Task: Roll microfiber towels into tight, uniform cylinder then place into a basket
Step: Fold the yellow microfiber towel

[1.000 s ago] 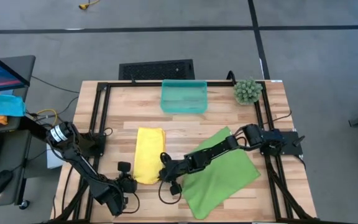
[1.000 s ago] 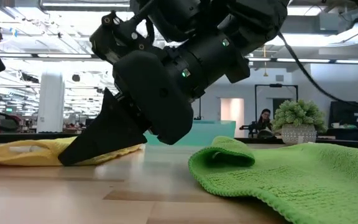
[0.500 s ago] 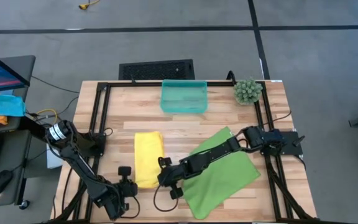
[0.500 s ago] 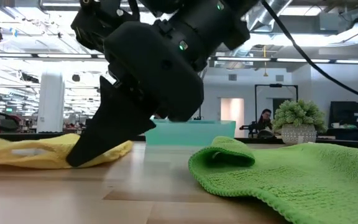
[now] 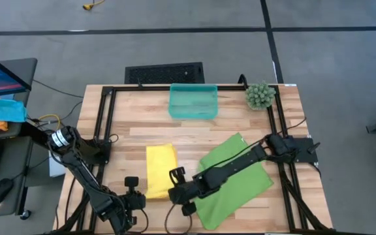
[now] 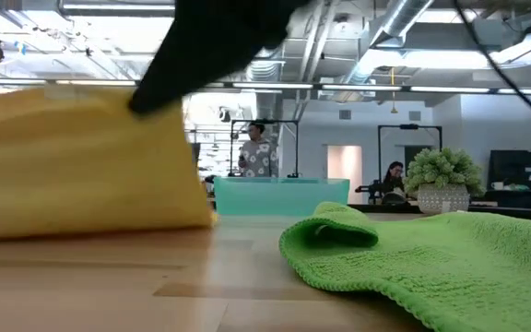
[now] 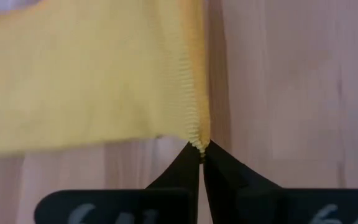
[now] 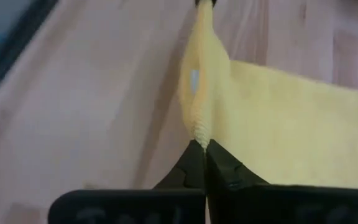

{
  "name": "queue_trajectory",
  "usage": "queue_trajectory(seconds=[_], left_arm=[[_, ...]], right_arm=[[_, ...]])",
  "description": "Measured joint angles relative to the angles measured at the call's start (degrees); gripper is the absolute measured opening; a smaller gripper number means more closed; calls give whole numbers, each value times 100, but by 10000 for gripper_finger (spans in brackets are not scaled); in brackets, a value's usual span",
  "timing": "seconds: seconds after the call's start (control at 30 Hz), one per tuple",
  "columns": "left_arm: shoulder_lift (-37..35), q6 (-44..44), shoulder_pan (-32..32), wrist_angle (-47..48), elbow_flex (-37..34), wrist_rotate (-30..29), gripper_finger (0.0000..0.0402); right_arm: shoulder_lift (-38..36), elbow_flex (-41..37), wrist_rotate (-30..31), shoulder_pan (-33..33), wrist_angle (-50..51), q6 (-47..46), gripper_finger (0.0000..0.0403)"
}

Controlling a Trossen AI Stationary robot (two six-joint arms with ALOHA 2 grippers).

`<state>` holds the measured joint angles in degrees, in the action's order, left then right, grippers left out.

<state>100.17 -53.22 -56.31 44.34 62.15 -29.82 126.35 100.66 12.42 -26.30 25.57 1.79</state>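
**Keep both corners level while drawing the yellow towel out**

The left end effector [image 7: 199,148] and right end effector [image 8: 201,144] are each pinched tight on a near corner of the yellow towel [image 5: 160,170], lifted off the worktop [image 5: 129,117]. Pull evenly, keeping tension equal. The green towel [image 5: 237,176] lies alongside; the basket [image 5: 192,101] waits at the far edge.

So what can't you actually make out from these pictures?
- Low view: the yellow towel, lifted close to the lens, hides the table behind it; the left pincer is out of sight.
- Low view: the basket shows only one wall, its inside hidden.
- High view: the right arm covers part of the green towel.
- Wrist views: the left pincer and right pincer each pinch a towel corner; the rest is cut off.
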Motion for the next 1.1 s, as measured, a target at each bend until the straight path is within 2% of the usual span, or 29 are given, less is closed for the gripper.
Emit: queue_trajectory(seconds=[0.2, 0.43, 0.6, 0.73, 0.83, 1.1], left_arm=[[-1, -126, 0, 601, 542, -13, 0], [-6, 320, 152, 932, 830, -657, 0], [-6, 811, 616, 1066, 728, -1165, 0], [-8, 794, 1050, 1346, 594, -1170, 0], [-8, 631, 1331, 1454, 457, -1167, 0], [-8, 563, 2025, 1336, 83, -1005, 0]], right_arm=[[-165, 7, 192, -315, -100, -285, 16], [-154, 4, 453, -280, 288, -517, 9], [-154, 4, 1076, -196, 862, -849, 15], [-150, -11, 1462, -134, 1555, -1149, 8], [-147, -149, 1819, -51, 1597, -1334, 10], [-143, -566, 1919, 302, 1216, -1814, 8]])
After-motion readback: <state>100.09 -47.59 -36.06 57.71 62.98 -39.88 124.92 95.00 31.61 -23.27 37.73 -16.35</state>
